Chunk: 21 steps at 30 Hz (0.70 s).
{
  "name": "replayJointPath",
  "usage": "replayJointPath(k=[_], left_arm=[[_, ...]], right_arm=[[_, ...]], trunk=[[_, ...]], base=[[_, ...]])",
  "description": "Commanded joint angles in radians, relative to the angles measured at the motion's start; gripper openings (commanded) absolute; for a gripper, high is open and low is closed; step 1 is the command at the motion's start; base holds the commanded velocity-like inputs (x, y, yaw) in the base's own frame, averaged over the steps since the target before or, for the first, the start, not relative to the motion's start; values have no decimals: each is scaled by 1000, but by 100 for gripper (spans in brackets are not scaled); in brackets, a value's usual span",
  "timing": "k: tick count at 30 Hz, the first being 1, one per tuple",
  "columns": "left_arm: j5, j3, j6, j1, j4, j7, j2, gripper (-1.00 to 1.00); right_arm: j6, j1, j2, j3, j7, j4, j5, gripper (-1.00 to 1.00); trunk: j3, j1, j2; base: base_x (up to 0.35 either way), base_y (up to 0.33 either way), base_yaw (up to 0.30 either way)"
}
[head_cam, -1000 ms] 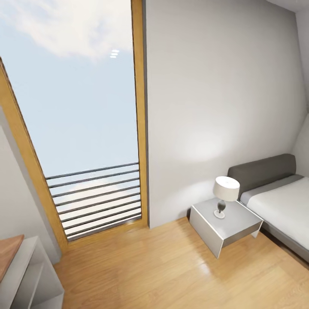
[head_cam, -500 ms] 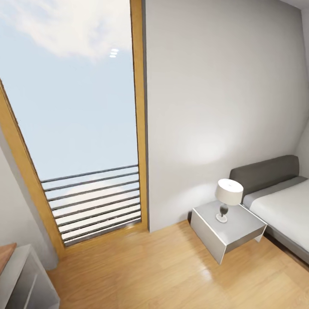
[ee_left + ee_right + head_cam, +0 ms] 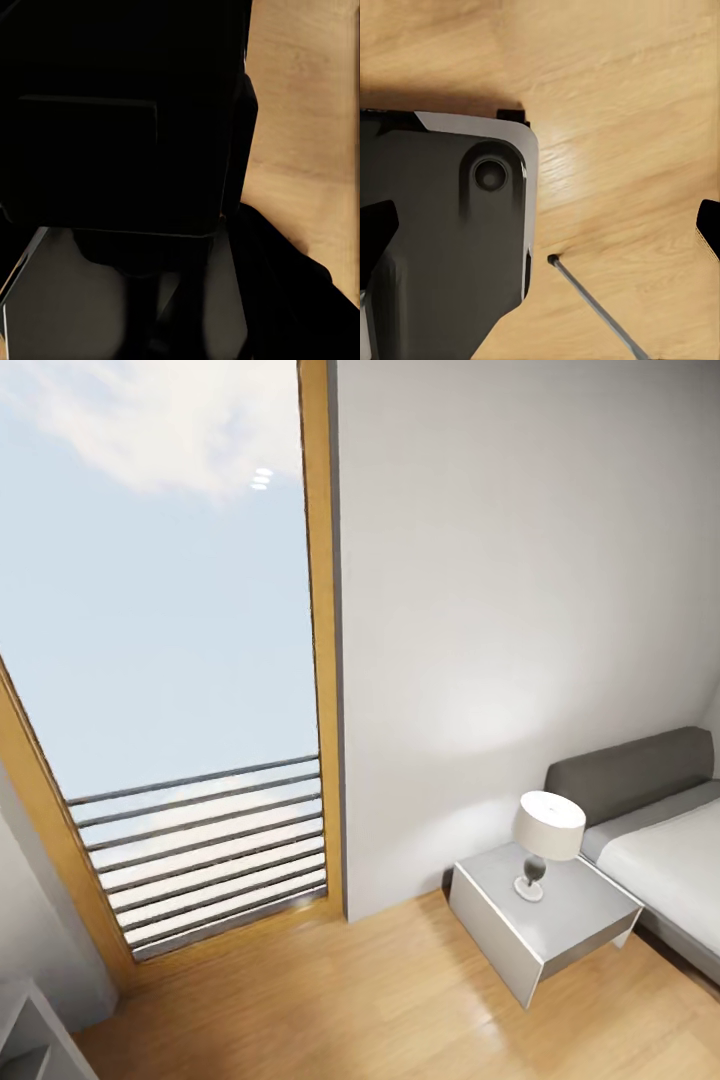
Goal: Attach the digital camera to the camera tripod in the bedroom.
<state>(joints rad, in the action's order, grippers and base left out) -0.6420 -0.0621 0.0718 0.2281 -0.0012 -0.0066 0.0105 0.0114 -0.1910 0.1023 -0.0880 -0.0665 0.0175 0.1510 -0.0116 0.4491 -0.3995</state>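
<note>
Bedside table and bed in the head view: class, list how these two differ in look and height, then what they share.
1. The bedside table is a boxy grey-white block; the bed has a dark grey headboard and a white mattress.
2. The bedside table carries a lamp; the bed's top is bare.
3. The bed's headboard rises higher than the bedside table.
Both stand on the wooden floor by the wall.

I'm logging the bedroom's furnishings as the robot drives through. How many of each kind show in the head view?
Beds: 1
Nightstands: 1
Table lamps: 1
White shelf units: 1 (just a corner, at the frame's lower edge)
Total: 4
</note>
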Motion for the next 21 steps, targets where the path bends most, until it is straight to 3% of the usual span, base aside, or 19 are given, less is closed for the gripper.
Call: replayJointPath(k=[1, 21], left_arm=[[-6, -7, 3, 0, 1, -1, 0, -100], [-4, -7, 3, 0, 1, -1, 0, -100]], right_arm=[[1, -1, 0, -9, -3, 2, 10, 100], [2, -1, 0, -9, -3, 2, 10, 100]], trunk=[[0, 1, -1], [0, 1, -1]], base=[[323, 0, 0], [323, 0, 0]])
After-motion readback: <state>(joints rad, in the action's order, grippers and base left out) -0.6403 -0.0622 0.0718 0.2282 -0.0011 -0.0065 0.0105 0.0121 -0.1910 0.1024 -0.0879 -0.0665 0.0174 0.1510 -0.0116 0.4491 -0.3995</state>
